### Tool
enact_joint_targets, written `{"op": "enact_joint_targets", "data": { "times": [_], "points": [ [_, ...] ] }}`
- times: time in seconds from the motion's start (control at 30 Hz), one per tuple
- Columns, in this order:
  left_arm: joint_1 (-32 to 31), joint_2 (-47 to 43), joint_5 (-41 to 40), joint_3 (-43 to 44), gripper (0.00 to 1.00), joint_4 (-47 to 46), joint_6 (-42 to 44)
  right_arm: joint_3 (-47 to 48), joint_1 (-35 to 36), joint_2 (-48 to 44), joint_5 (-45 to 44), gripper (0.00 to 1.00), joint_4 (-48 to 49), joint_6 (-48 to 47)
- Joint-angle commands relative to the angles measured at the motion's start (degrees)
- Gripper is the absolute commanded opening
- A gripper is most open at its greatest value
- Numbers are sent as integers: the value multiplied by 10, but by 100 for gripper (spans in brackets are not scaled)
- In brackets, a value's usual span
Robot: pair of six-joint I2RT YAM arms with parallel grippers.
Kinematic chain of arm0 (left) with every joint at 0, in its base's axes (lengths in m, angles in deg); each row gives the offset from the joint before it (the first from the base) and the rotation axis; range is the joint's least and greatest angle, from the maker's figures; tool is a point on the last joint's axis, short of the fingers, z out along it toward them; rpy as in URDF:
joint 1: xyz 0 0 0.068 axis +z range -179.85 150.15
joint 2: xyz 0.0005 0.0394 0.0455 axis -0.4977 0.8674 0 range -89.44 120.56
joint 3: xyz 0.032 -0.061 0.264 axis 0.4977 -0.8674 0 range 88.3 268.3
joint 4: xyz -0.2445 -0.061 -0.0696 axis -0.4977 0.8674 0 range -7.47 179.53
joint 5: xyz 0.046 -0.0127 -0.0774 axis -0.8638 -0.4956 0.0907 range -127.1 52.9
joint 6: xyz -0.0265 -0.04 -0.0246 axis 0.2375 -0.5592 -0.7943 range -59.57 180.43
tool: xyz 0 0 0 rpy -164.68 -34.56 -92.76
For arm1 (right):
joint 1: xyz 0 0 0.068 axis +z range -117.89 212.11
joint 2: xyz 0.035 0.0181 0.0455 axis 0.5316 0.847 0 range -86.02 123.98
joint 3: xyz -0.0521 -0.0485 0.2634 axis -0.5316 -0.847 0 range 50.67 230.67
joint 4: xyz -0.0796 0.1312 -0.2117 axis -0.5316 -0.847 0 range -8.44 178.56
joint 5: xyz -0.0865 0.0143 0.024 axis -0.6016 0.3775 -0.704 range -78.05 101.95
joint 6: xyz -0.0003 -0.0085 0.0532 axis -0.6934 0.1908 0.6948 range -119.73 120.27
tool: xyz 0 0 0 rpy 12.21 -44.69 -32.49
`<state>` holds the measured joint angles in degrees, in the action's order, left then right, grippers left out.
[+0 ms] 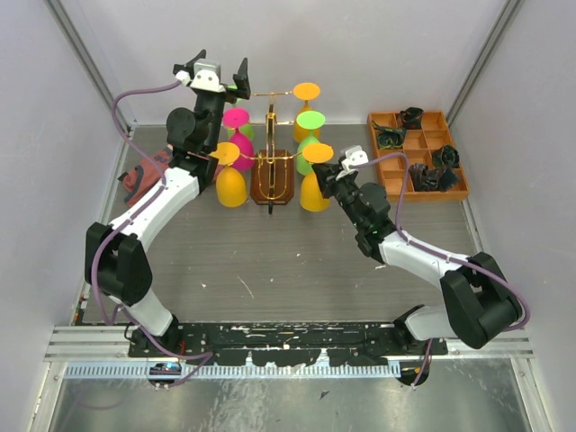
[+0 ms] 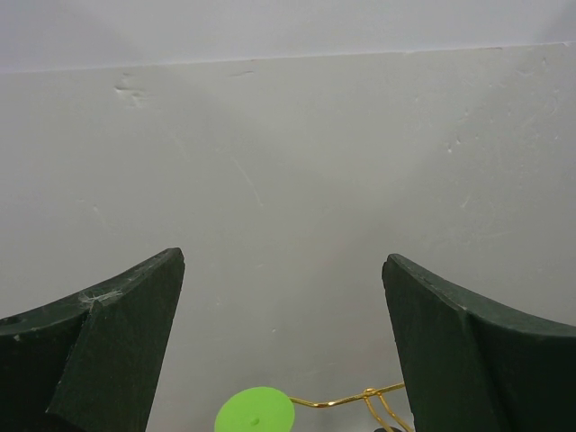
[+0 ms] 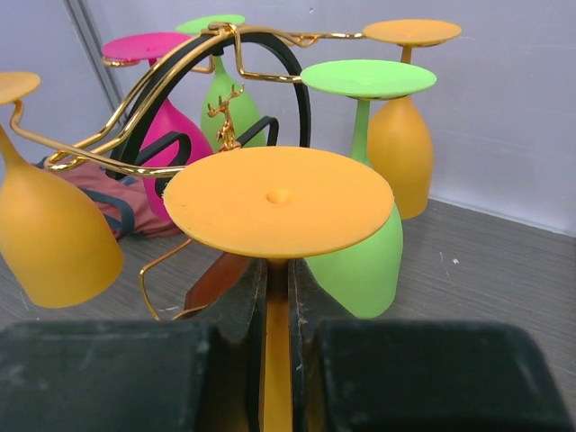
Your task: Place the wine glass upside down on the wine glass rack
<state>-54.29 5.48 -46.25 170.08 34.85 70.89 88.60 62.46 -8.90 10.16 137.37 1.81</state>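
Top cam: my right tool (image 1: 325,172) is clenched on the orange wine glass (image 1: 313,193), bowl down, at the front-right arm of the wine glass rack (image 1: 273,184). My left tool (image 1: 216,76) is up by the back wall (image 1: 360,45), released, nothing in it. Left wrist: just wall + a green glass foot (image 2: 255,412) + a bit of gold rack wire. Right wrist: only view showing the grip, stem (image 3: 277,360) pinched tight. Can't tell if the foot's seated tho. Imo keep it level, slide it along the rack arm, then let go.

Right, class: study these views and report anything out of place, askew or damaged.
A crumpled red cloth bundle lies at the left edge of the table, apart from the wine glass rack; it looks like stray clutter. Nothing else stands out.
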Motion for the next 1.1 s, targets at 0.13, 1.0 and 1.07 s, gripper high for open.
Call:
{"op": "enact_joint_targets", "data": {
  "times": [0.13,1.0,1.07],
  "points": [
    [5,2,-14,-5,98,-33,4,10,10,-5,17,1,3,7],
    [6,3,-20,-3,98,-40,6,12,36,-105,-65,41,-180,6],
    [6,1,-20,-1,98,-40,4,12,36,-114,-76,47,-198,6]
  ]
}}
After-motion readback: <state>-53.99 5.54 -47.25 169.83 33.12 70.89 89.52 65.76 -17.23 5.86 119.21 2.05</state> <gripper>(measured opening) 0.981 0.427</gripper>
